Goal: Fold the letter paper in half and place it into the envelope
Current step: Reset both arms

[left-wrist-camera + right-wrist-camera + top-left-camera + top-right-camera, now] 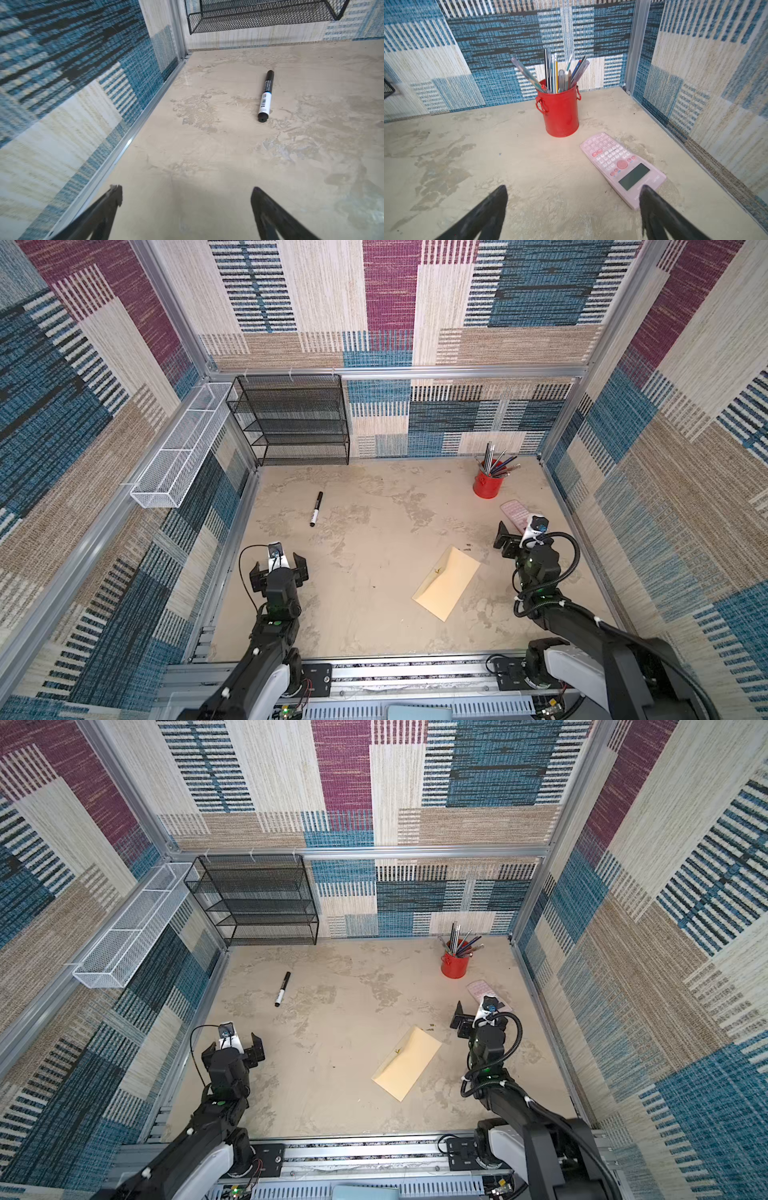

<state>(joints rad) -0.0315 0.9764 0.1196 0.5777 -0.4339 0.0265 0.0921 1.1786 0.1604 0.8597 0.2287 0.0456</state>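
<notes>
The envelope [446, 584] is seen lying flat on the table [374, 510] in both top views. Its long axis is set diagonally, from a near-left corner to a far-right corner, and it is placed closer to the right arm. All four edges are left free, with bare surface around them; the widest room is found toward the left side. The left gripper [187, 193] and the right gripper [574, 191] are spread wide, and nothing is held. One envelope, one marker [316, 509], one calculator [623, 168] and one red pen cup [560, 112] are counted.

Envelope [446, 583] on table [374, 531], calculator [513, 511] behind
</notes>
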